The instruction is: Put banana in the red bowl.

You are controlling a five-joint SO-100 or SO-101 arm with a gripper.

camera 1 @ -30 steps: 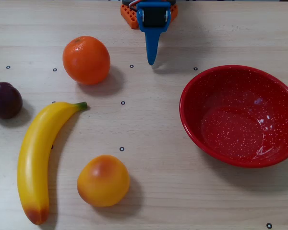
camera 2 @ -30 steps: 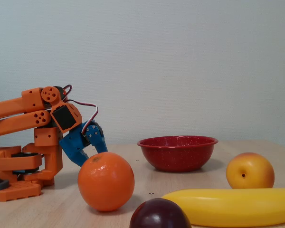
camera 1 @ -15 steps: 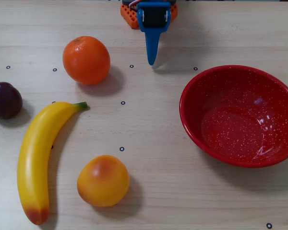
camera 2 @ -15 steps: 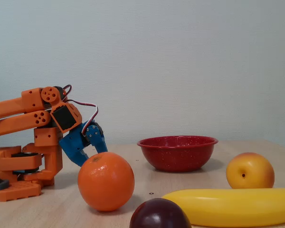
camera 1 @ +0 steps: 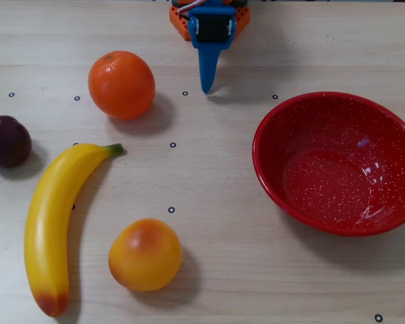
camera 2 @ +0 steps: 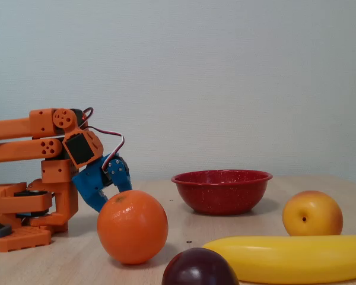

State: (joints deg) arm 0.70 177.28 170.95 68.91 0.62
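Overhead view: the gripper [camera 1: 206, 86] sits folded at the arm's base [camera 1: 183, 21], its blue jaws drawn together to a single narrow point and holding nothing. Nearest the jaws, just to their left in this view, lies the orange [camera 1: 121, 85]. Farther out, ahead and to the right of the jaws, stands the red bowl [camera 1: 277, 177], with nothing in it. Farther still, ahead and to the left, the banana [camera 1: 50, 219] lies flat on the table [camera 1: 216, 256], green stem toward the jaws, well apart from both jaws and bowl. A plum [camera 1: 7, 141] lies beside its stem end and a yellow-orange fruit [camera 1: 145, 254] beside its middle.

Progress, as judged: nothing of the task is done; reach, grasp, carry and release all remain.

Compared with half a second ago, the jaw tip has swung slightly leftward, toward the banana's side, and the fixed view shows the upper arm link [camera 2: 15, 128] nearer level. Every fruit and the bowl lie unmoved.
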